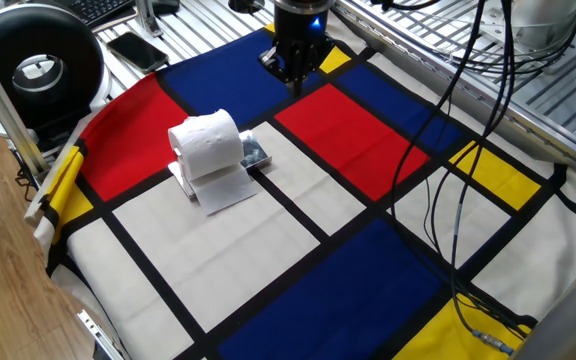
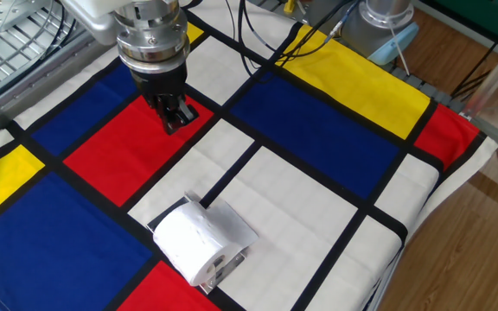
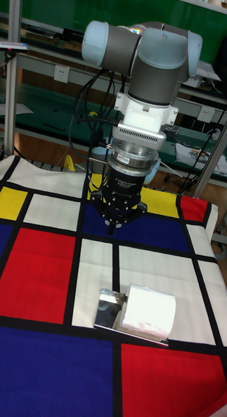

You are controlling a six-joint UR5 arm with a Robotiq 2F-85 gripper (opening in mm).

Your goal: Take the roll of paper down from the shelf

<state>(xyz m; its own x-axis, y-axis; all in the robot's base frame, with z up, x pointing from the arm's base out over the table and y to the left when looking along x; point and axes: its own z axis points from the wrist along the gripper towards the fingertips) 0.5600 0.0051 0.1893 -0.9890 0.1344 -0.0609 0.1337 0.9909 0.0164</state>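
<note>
Fingers (image 2: 173, 118): we see them pressed together, holding nothing, pointing down over the red panel.
Roll of paper (image 2: 193, 240): lying on the shelf (image 3: 111, 309), well apart from the fingers (one loose sheet trails off).
Desk (image 1: 268, 250): draped in a colour-block cloth.

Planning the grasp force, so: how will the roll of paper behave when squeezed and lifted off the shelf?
The roll of paper looks soft and embossed, so it will likely dent under a firm squeeze and feel light. Lying on its side on the shiny shelf, it may roll if nudged. Its loose sheet should hang limp when lifted.
</note>
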